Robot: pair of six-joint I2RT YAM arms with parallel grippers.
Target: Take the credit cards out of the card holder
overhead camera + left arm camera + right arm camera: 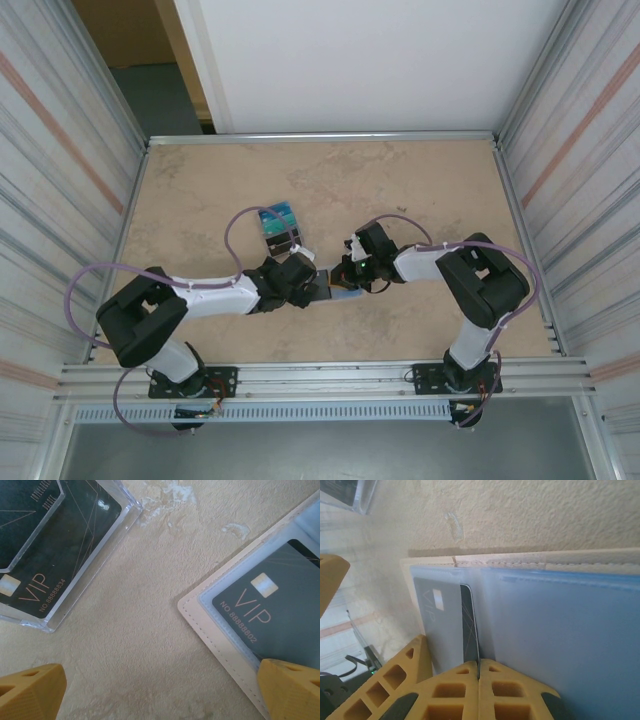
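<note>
While the right tool (479, 664) has its fingers pressed together, pinching the exposed edge of one dark card (445, 625), that card sits largely inside its pale blue pocket, so this extraction is judged begun but not complete. The card holder (560, 630) lies open and flat on the desk (150, 605), just below centre in the top view, between the two tools. The left tool (160, 694) is spread wide and holds nothing, with one finger over the holder's corner at the lower right of its wrist view. Count: one card holder, one card visible inside it, one clear case (81, 579) at upper left holding at least one dark VIP card (60, 555); any further cards cannot be counted.
</note>
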